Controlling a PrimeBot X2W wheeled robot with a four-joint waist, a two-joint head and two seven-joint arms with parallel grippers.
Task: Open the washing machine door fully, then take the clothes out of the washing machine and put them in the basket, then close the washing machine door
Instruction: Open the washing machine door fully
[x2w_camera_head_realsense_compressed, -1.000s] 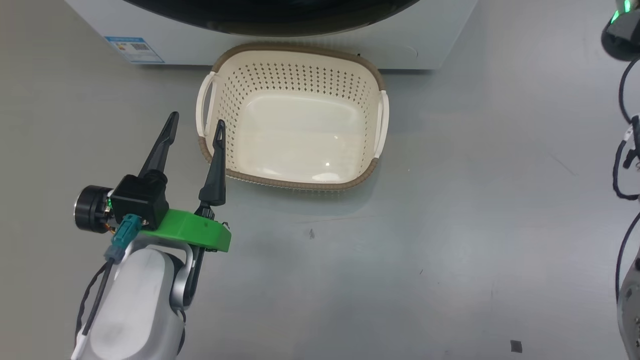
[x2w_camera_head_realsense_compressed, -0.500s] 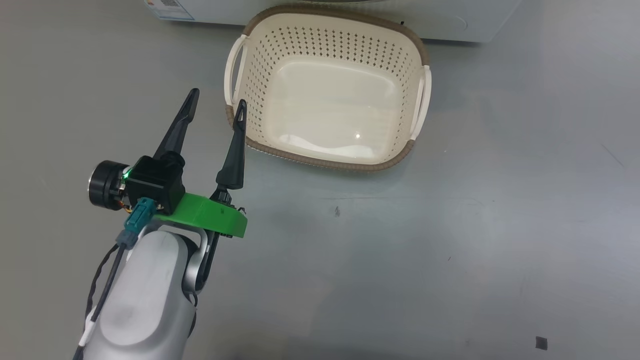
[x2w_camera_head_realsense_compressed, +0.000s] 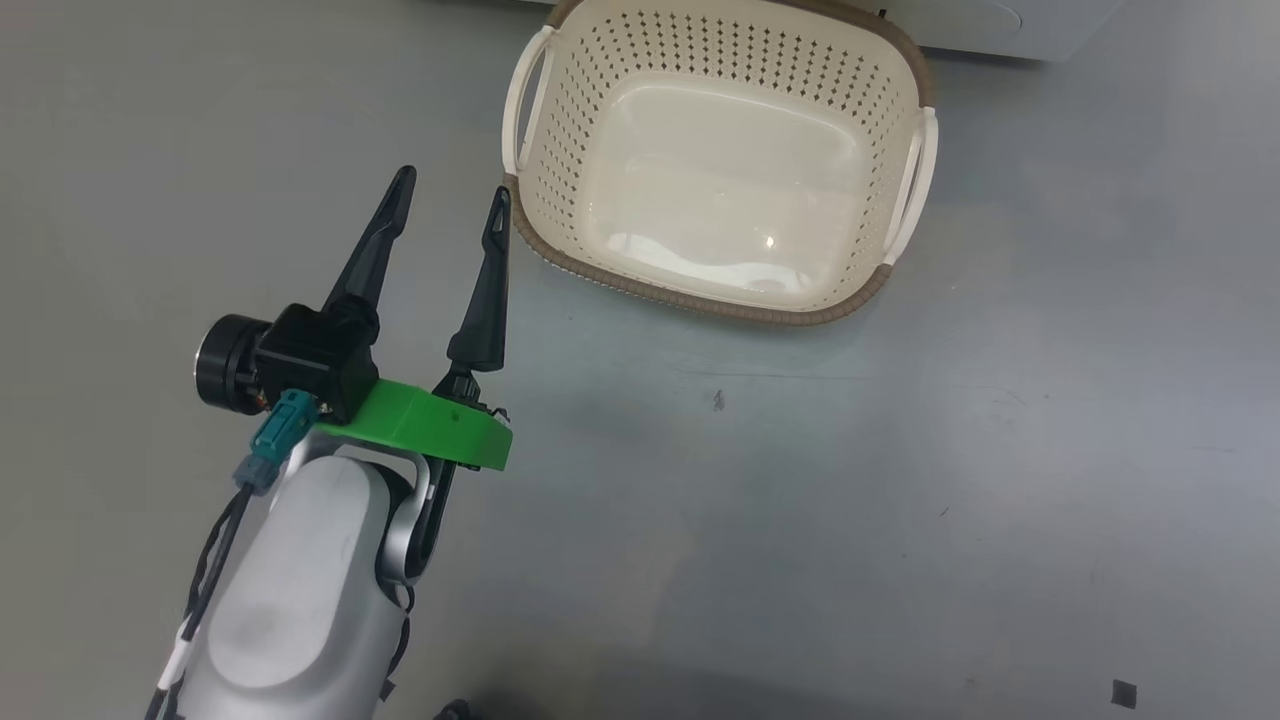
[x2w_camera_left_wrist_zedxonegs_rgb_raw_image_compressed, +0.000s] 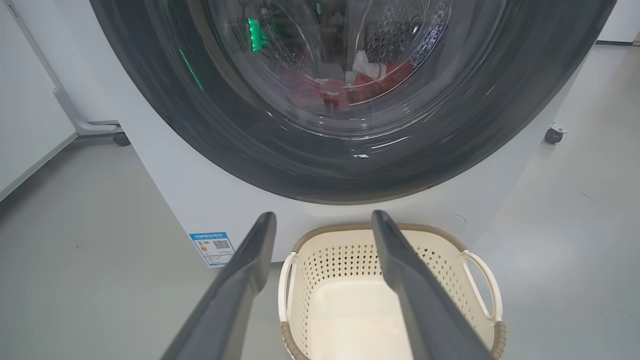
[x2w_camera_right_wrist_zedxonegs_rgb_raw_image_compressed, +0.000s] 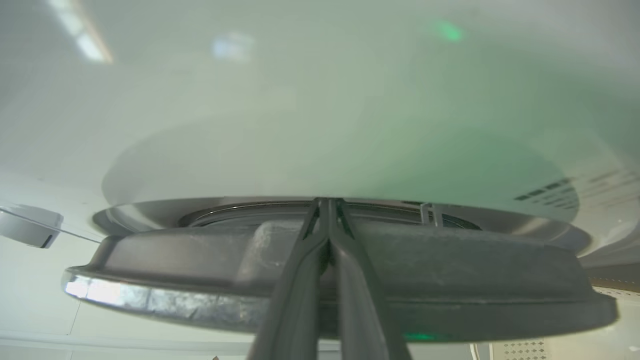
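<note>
The washing machine door, a black rim around clear glass, faces me in the left wrist view. Behind the glass, the red clothes lie in the drum. On the floor before the white washing machine stands the cream basket, with nothing in it. My left gripper hangs open just left of the basket's near corner, holding nothing. In the right wrist view, my right gripper is shut, with its tips at the seam between the door's grey edge and the white front.
Grey floor spreads around the basket. A blue label sits low on the machine's front. A caster stands at the machine's right, and a white wheeled frame at its left.
The head camera has moved, so the basket sits higher and further right in the picture and the machine has slid towards the top edge. My left gripper stays open beside the basket.
</note>
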